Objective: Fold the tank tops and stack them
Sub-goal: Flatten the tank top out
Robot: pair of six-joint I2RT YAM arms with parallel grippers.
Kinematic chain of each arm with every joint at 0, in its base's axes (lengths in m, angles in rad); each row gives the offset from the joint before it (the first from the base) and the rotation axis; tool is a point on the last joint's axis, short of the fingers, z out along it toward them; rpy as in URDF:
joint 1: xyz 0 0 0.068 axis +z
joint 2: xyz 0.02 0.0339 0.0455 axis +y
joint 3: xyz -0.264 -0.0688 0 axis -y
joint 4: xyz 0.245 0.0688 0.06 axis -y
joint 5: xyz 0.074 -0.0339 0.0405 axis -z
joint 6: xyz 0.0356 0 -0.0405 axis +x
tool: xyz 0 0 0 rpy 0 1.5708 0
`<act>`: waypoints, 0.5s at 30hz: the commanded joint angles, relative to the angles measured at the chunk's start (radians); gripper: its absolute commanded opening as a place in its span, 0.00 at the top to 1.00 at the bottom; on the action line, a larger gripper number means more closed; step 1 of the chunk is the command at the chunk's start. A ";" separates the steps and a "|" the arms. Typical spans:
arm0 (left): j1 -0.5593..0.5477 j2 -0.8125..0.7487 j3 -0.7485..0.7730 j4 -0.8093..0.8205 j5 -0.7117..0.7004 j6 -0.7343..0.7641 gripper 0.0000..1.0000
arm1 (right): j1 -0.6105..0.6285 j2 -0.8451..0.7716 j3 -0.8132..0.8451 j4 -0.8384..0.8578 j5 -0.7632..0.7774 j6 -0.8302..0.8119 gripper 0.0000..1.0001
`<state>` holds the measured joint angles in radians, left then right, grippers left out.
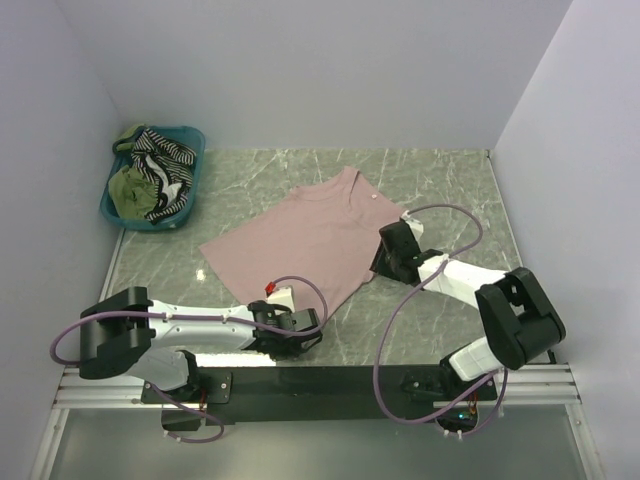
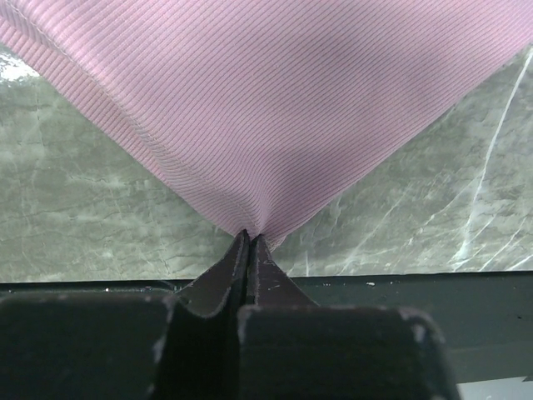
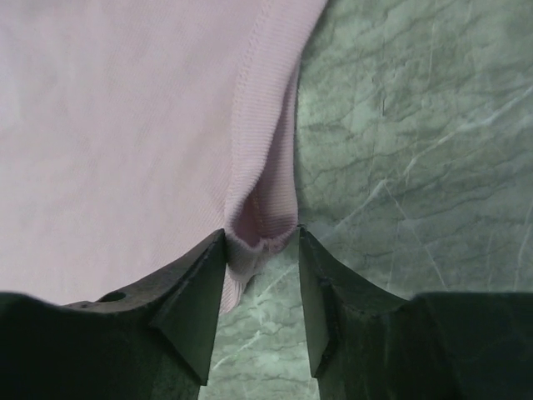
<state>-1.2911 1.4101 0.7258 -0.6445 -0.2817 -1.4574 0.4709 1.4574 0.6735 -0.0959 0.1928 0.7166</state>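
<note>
Pinching hard together, the left gripper's [image 2: 250, 242] fingers [image 2: 218, 282] are clenched on one corner of the pink tank top [image 2: 275, 100]. The ribbed cloth draws into a tight point right at the tips and fans out wide beyond them over the marble table [image 2: 83, 208]. A black rail [image 2: 375, 287] runs just below the fingers.

In the right wrist view, the right gripper's [image 3: 261, 237] fingers [image 3: 196, 292] stand partly apart. A raised ridge of the pink tank top's [image 3: 108, 125] stitched hem fills the gap at their tips. It touches both inner faces, but I cannot tell whether they squeeze it or only straddle it. The rest of the cloth spreads away to the left, with bare table [image 3: 416, 167] to the right.

From above, the pink tank top [image 1: 310, 240] lies flat and skewed mid-table. The left gripper [image 1: 290, 320] is at its near corner and the right gripper [image 1: 388, 255] at its right edge. Both sets of fingertips are hidden here beneath the wrist housings, so the contact itself shows only in the wrist views. Those close views crop the garment, leaving its straps and neckline out of sight.

Well apart, in the far left corner of the table [image 1: 440, 190], sits a teal basket [image 1: 150, 226]. It holds a striped top [image 1: 165, 155] heaped over an olive green one [image 1: 130, 185]. They are tangled, and how many pieces lie there is hard to make out.
</note>
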 commanded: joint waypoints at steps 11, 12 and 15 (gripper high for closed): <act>-0.037 -0.033 0.015 0.013 0.075 0.058 0.99 | 0.014 0.011 -0.006 0.007 0.051 0.014 0.96; -0.042 -0.034 0.020 0.009 0.076 0.061 0.99 | 0.014 -0.003 -0.009 -0.002 0.060 0.011 0.98; -0.050 -0.051 0.034 -0.017 0.082 0.068 0.99 | 0.014 -0.061 -0.009 -0.059 0.095 -0.008 1.00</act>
<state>-1.3243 1.3994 0.7242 -0.6331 -0.2287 -1.4086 0.4801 1.4750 0.6666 -0.1089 0.2134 0.7307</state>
